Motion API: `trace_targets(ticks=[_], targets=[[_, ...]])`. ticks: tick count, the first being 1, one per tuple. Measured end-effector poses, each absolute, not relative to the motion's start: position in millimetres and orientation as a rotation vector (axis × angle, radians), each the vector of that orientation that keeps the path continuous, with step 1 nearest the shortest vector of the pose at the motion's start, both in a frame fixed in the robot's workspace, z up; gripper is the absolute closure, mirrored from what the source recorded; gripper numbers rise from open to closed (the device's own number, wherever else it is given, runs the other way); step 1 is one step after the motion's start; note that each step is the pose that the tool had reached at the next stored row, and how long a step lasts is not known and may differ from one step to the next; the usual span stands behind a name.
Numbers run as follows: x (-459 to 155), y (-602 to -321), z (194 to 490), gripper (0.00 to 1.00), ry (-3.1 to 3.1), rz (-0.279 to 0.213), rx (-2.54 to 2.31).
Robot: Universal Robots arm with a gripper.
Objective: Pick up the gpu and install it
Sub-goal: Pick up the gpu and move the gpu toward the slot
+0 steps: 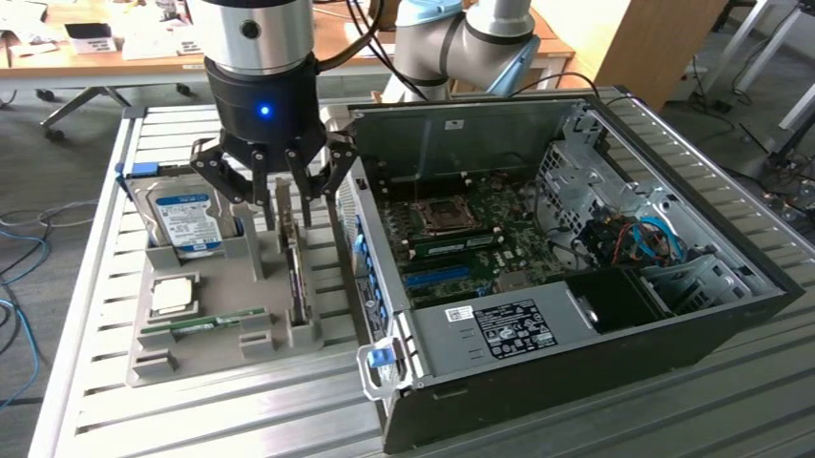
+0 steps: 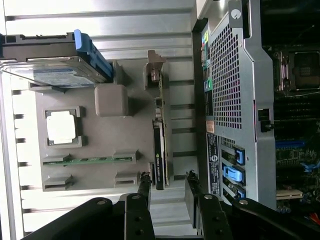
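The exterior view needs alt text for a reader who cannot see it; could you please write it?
The open end effector hangs over the gpu, which stands on edge in a grey tray. A hard drive stands in the tray too, and an open PC case lies at the exterior view's right.

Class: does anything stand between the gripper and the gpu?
Nothing visible does. The gpu stands on edge in the grey tray. The open gripper hangs over one end of it, a finger to each side, with only air between.
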State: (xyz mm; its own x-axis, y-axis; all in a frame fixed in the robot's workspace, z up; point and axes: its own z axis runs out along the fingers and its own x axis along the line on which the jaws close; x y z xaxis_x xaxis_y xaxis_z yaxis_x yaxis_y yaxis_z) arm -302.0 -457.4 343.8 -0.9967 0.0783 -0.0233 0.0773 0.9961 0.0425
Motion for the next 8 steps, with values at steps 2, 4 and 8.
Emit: trace_targets(ticks=[2,4,8], targets=[[-302.0,-457.4,343.7,0.58,3.113,0.065,0.121],[-301.9,-457.4,343.6,0.58,3.113,0.065,0.121],[-301.9,-457.4,341.1,0.58,3.113,0.065,0.121]])
